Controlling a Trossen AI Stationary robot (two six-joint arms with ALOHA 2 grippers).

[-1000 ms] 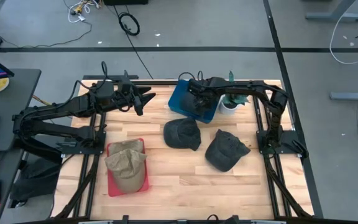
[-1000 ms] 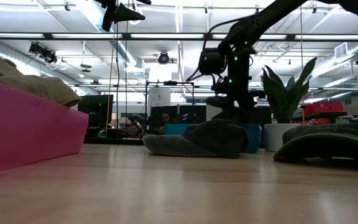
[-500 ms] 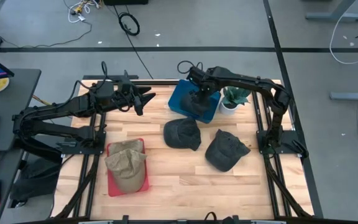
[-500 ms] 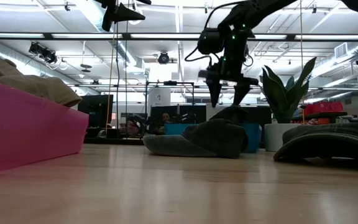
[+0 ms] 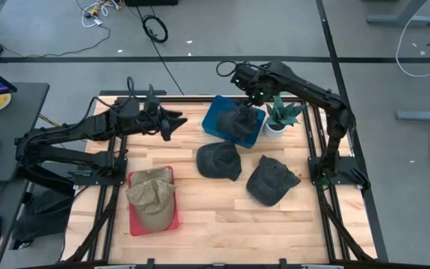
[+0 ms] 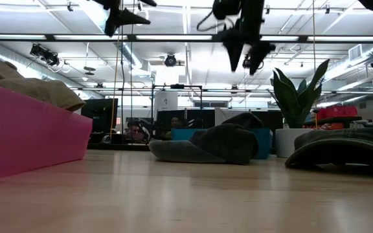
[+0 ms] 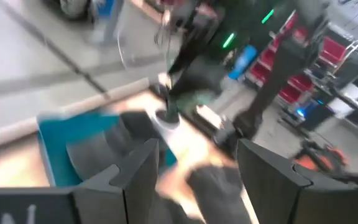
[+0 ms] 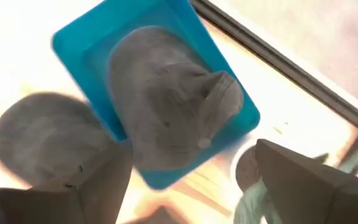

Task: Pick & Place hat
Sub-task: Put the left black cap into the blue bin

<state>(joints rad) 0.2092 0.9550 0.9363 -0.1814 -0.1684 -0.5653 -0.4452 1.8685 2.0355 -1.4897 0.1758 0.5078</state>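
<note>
Right gripper (image 5: 251, 84) is high above the far side of the table, fingers spread and holding nothing, hanging over the blue bin (image 5: 216, 119) where a dark grey cap (image 5: 239, 122) lies. The right wrist view looks straight down on that cap (image 8: 166, 118) filling the blue bin (image 8: 73, 43), crown bulging up, brim reaching toward one corner of the bin. Two more dark caps sit on the bare wood, one at the middle of the table (image 5: 219, 160) and one just to its right (image 5: 272, 180), and on the near left a tan cap (image 5: 152, 194) is piled in a red tray (image 5: 136, 224). Left gripper (image 5: 174, 118) hovers over the far left of the table, jaws apart, empty, pointing across toward the bin. A small potted plant (image 5: 278, 117) stands just right of the bin. These caps look light and floppy, soft cloth that will fold and sag under a pinch, with only the brim giving any stiffness. I'd say the crown fabric is the place to bunch and grab, or the brim edge for a firmer hold; a shallow pinch could slip off.
</note>
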